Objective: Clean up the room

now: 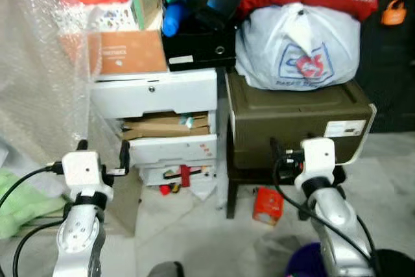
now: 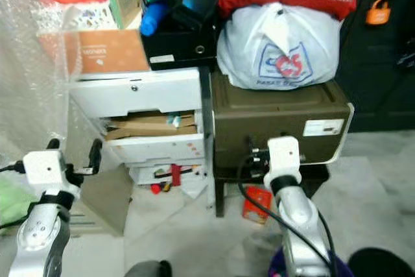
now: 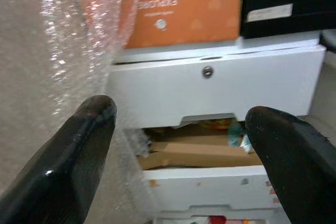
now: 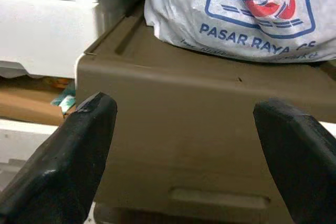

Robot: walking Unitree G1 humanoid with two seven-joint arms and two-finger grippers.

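Cluttered corner: white drawer unit (image 1: 162, 118) stood beside a brown storage box (image 1: 292, 121).
Your left gripper (image 3: 178, 145) and right gripper (image 4: 184, 145) both gaped wide, grasping nothing.

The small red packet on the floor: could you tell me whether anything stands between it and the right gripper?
Nothing visible does. The red packet lies on open floor by the brown box's leg, below the open right gripper.

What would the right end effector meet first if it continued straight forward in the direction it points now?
Most likely the front of the brown storage box. The right end effector is open and aimed squarely at that face, below the white plastic bag resting on top. How far away the box is cannot be judged.
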